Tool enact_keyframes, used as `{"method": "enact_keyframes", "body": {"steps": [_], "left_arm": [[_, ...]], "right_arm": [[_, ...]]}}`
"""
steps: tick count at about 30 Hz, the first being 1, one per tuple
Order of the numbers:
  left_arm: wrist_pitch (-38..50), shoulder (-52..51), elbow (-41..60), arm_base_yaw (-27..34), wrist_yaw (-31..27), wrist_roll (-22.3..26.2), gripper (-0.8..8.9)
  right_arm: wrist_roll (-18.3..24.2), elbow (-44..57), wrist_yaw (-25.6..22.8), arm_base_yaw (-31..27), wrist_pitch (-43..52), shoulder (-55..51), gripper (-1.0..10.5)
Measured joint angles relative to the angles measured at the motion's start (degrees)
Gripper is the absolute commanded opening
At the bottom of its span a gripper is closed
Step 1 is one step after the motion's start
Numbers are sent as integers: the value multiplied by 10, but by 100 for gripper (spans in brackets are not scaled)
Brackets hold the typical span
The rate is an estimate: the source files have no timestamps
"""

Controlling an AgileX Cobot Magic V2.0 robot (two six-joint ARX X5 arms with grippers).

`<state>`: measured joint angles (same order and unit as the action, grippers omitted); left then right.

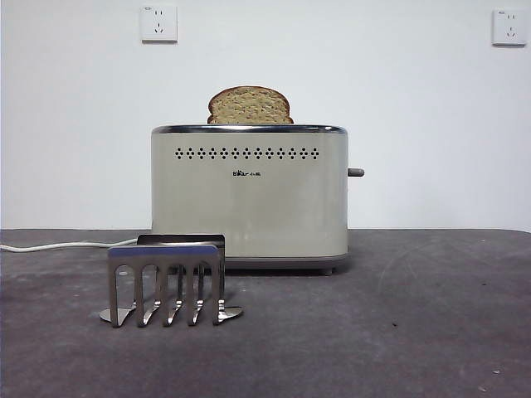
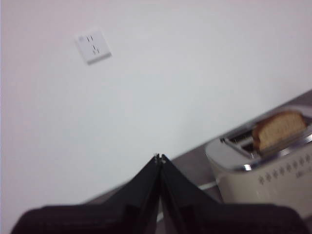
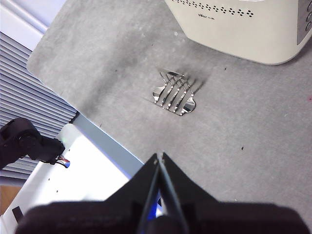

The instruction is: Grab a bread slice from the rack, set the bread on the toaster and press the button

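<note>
Rack (image 1: 170, 278): shiny metal, no bread in its slots, standing on the grey tabletop (image 1: 398, 332) nearest the front camera; seen from above, it lies ahead of the right claw (image 3: 160, 157), well apart. Right claw: raised over the tabletop, jaws together, holding nothing. Toaster (image 1: 249, 195): cream, just behind the rack, grey lever (image 1: 355, 172) on its side. Slice of bread (image 1: 250, 106): upright in the toaster's slot, domed top showing. Left claw (image 2: 159, 157): jaws together, holding nothing, apart from toaster. Wall (image 1: 83, 124) sockets (image 1: 158, 23) farthest.
</note>
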<state>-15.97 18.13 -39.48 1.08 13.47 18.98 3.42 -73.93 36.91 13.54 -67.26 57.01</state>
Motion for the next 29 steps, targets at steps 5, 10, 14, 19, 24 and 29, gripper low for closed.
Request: {"method": "enact_keyframes", "body": {"steps": [5,10,14,19,24,29], "left_arm": [[53,-59,134,0,0,-13,-4],[83,-107,231,0,0,-29,-4],[83,-140,295,0,-3,-36,-4],[83,-176,355,0,-25,-48,-4],[78,-178,385,0,-28,-74,-4],[61,-178,385,0,-28,-93,-4]], "right_arm": [[0,0,0,0,0,0,1],[0,0,0,0,0,0,1],[0,0,0,0,0,0,1],[0,0,0,0,0,0,1],[0,0,0,0,0,0,1],[0,0,0,0,0,0,1]]}}
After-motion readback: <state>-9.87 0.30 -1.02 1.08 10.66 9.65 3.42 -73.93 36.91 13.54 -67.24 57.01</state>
